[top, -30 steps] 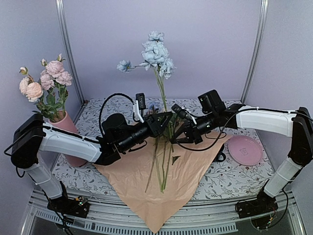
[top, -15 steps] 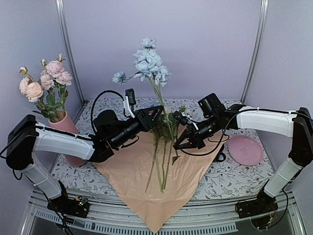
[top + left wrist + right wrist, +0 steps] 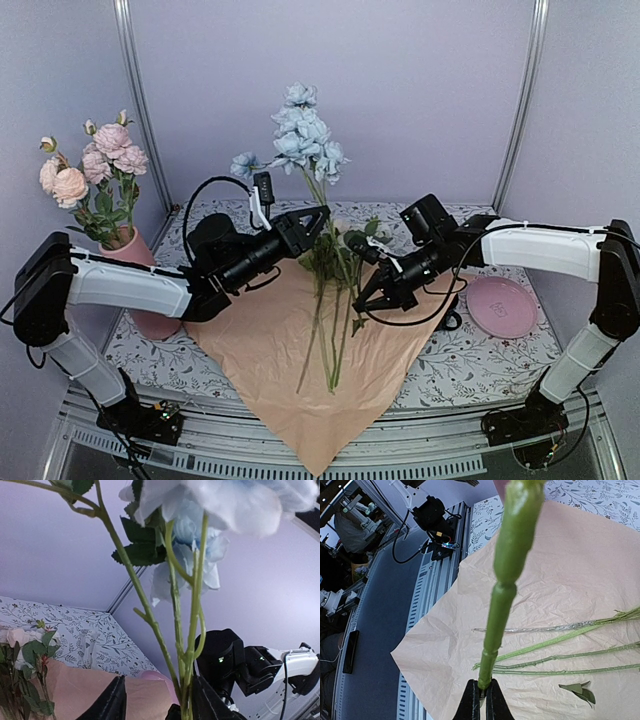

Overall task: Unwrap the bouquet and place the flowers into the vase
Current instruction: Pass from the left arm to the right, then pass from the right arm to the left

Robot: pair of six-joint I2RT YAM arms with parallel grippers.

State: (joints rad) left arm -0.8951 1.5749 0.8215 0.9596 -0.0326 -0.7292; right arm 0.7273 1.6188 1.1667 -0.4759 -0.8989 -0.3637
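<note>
Right wrist view: the right gripper [image 3: 481,685] clamps a green stem [image 3: 512,540] at its lower end. The left gripper [image 3: 159,690], jaws apart, straddles stalks of the blue flowers [image 3: 240,505].

Blue flowers [image 3: 303,140] stand upright over the unwrapped peach paper [image 3: 280,370], where loose green stems [image 3: 330,345] lie flat. Pink flowers [image 3: 95,165] sit in the pink vase [image 3: 140,258], far left.

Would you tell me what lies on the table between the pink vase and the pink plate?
In the top view, the spread peach paper covers that stretch between vase and plate, with loose green stems lying on it.
</note>
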